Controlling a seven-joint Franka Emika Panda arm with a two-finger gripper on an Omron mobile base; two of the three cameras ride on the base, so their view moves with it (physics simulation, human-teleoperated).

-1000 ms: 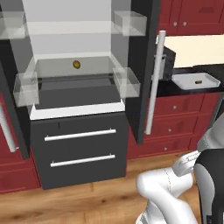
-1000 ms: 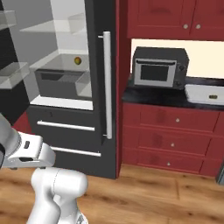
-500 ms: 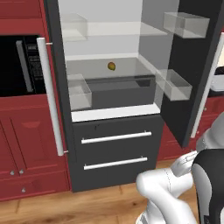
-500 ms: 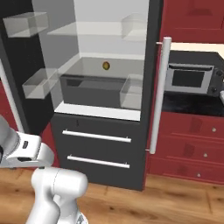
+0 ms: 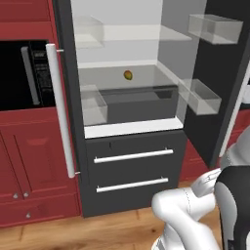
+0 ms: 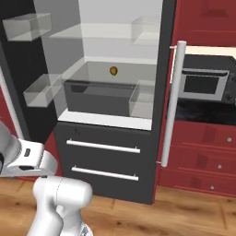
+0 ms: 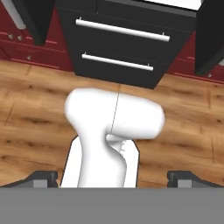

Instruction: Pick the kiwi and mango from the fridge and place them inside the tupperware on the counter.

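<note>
One small fruit sits in the open fridge (image 5: pixel 132 122) — the mango (image 5: pixel 128 74), red blending to yellow-green, on the see-through shelf (image 5: pixel 122 80) at mid height, toward the back and roughly central. Both base views show it there, above the dark drawer bin (image 5: pixel 139 103).

Fingers (image 7: pixel 43 177): two dark tips at the bottom corners of the hand view, standing wide apart, nothing between them — open and empty. They point down at the wooden floor (image 7: pixel 183 127) in front of the fridge's lower drawers (image 7: pixel 118 39), with their two pale bar handles.

Mango relative to fingers: well apart. Fruit is up on the shelf inside the fridge; fingers are low, out in front of the drawer fronts, aimed at the floor.

Fridge doors stand open to both sides, clear bins on their inner faces. Long pale handle (image 5: pixel 61 110) on the left door. Toaster oven to the right, over a black worktop (image 6: pixel 203 113) and red drawers.
</note>
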